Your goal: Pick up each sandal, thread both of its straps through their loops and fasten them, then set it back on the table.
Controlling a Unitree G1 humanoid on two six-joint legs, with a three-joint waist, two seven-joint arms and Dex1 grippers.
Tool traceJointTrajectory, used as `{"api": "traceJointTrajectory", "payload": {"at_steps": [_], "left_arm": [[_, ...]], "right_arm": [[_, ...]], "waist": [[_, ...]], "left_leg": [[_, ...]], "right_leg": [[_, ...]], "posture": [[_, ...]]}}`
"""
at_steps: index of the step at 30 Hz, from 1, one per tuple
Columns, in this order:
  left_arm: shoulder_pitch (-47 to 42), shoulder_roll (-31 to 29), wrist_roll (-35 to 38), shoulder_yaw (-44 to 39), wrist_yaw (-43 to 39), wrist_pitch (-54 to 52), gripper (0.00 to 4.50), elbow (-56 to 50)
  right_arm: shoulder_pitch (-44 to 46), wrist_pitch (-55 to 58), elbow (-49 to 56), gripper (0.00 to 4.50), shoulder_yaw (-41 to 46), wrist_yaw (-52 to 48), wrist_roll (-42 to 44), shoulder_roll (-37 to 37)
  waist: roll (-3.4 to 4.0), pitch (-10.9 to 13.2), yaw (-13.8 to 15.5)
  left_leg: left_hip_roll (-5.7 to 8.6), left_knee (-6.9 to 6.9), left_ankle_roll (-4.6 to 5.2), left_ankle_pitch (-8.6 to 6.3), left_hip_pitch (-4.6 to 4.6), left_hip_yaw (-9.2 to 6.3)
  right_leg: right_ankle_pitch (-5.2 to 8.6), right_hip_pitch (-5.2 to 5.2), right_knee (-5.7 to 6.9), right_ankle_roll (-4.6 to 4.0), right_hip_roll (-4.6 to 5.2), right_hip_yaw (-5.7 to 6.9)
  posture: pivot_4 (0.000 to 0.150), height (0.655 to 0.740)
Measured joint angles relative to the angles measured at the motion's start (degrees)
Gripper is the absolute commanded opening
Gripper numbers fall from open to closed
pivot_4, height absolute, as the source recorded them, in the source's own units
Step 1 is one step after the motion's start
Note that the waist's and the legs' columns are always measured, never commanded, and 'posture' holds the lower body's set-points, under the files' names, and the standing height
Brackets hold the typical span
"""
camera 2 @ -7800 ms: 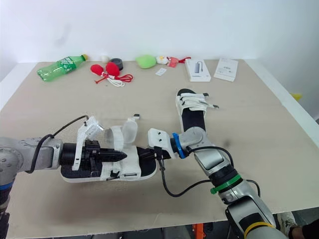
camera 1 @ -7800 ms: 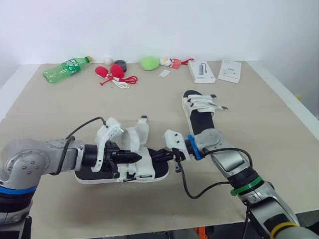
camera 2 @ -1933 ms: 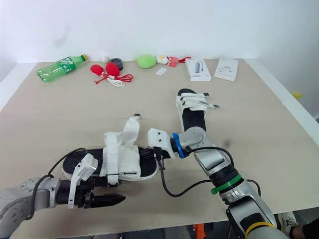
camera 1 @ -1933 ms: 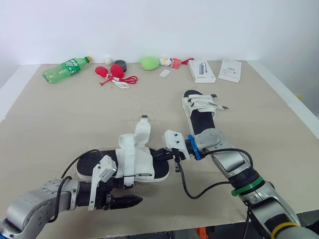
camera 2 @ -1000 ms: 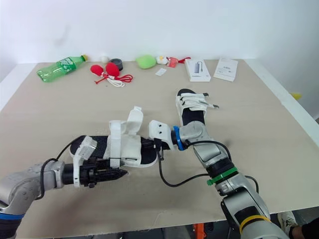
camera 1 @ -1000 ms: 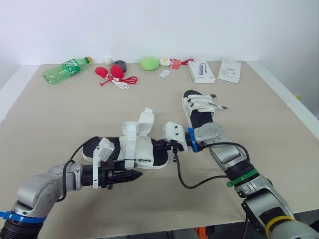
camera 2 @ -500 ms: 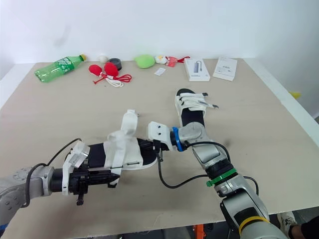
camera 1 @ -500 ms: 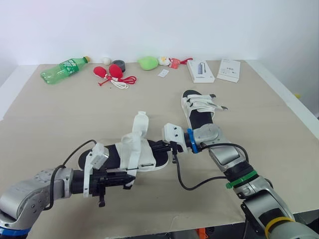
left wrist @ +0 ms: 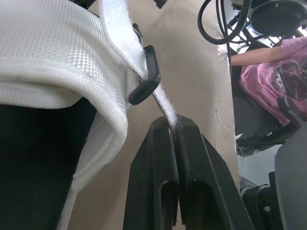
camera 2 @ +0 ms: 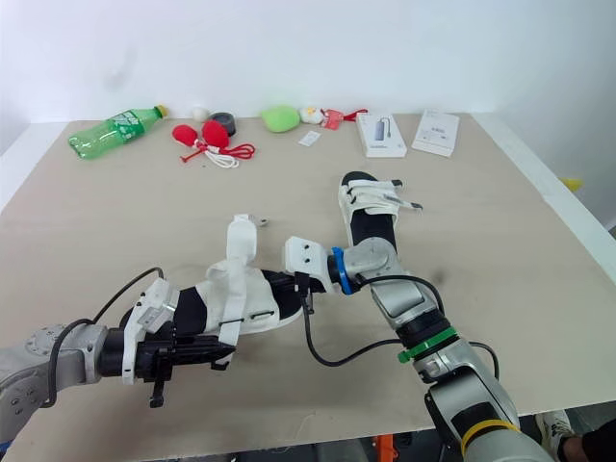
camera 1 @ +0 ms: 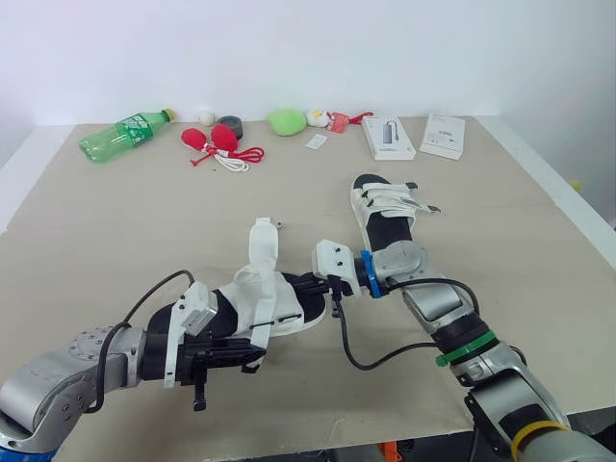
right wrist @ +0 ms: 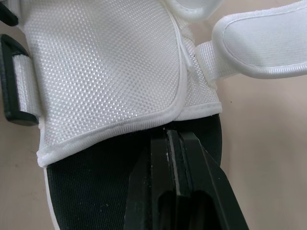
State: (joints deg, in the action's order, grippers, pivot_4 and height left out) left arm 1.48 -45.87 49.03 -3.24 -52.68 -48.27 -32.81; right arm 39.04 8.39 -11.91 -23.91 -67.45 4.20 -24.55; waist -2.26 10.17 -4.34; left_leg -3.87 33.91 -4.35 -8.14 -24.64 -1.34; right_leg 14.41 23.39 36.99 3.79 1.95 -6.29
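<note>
The near sandal (camera 1: 274, 306), black sole with white mesh upper, rests on the table. My right gripper (right wrist: 175, 139) is shut with its tips on top of the sole, by the edge of the white upper. My left gripper (left wrist: 176, 125) is shut on the end of a white strap that runs through a black loop (left wrist: 146, 79) on the sandal's near side (camera 1: 252, 354). The other strap (camera 1: 262, 246) stands upright and loose. A second sandal (camera 1: 385, 217) lies flat further back on the right, its white straps across it.
Along the far edge lie a green bottle (camera 1: 120, 132), red objects with a cord (camera 1: 219, 141), a green lump (camera 1: 287, 120) and two white boxes (camera 1: 389, 137) (camera 1: 443, 135). The table's front edge (camera 1: 318, 423) runs close under my left arm.
My left gripper went down to the front edge, came back to the sandal's near side and shut on the strap end. In the last half second the sandal turned and shifted slightly left.
</note>
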Motion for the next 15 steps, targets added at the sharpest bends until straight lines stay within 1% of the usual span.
{"api": "traceJointTrajectory", "payload": {"at_steps": [3,6,11,15], "left_arm": [[-0.7,-0.1,-2.4,0.0,-0.1,2.1,0.05,0.6],[-3.5,-0.2,-5.5,0.0,-0.4,4.8,0.05,3.7],[-5.5,0.6,-6.7,0.0,-0.3,6.3,0.05,5.2],[-4.9,0.7,-7.1,0.0,-0.6,7.1,0.05,4.9]], "right_arm": [[0.0,0.0,0.0,0.0,0.0,0.0,0.0,0.0],[0.0,0.0,-0.2,0.0,0.1,0.2,0.0,0.0],[0.1,0.0,-0.2,0.0,0.2,0.2,-0.1,0.0],[0.1,0.0,-0.2,0.0,0.2,0.3,-0.1,0.0]], "waist": [[0.0,0.0,0.0],[0.0,0.0,0.0],[0.0,0.0,0.2],[0.0,0.0,0.2]], "left_leg": [[0.0,0.0,0.0,0.0,0.0,0.0],[0.01,0.03,0.01,0.01,-0.01,0.0],[0.01,0.04,0.01,0.01,-0.06,0.0],[0.01,0.04,0.01,0.01,-0.07,0.0]], "right_leg": [[-0.01,-0.01,0.0,0.0,0.0,0.0],[-0.03,-0.01,0.01,0.01,0.0,0.0],[-0.02,-0.06,0.01,0.04,0.01,0.0],[-0.03,-0.1,0.04,0.06,0.0,0.0]], "posture": [[0.15,0.74],[0.15,0.74],[0.15,0.74],[0.15,0.74]]}}
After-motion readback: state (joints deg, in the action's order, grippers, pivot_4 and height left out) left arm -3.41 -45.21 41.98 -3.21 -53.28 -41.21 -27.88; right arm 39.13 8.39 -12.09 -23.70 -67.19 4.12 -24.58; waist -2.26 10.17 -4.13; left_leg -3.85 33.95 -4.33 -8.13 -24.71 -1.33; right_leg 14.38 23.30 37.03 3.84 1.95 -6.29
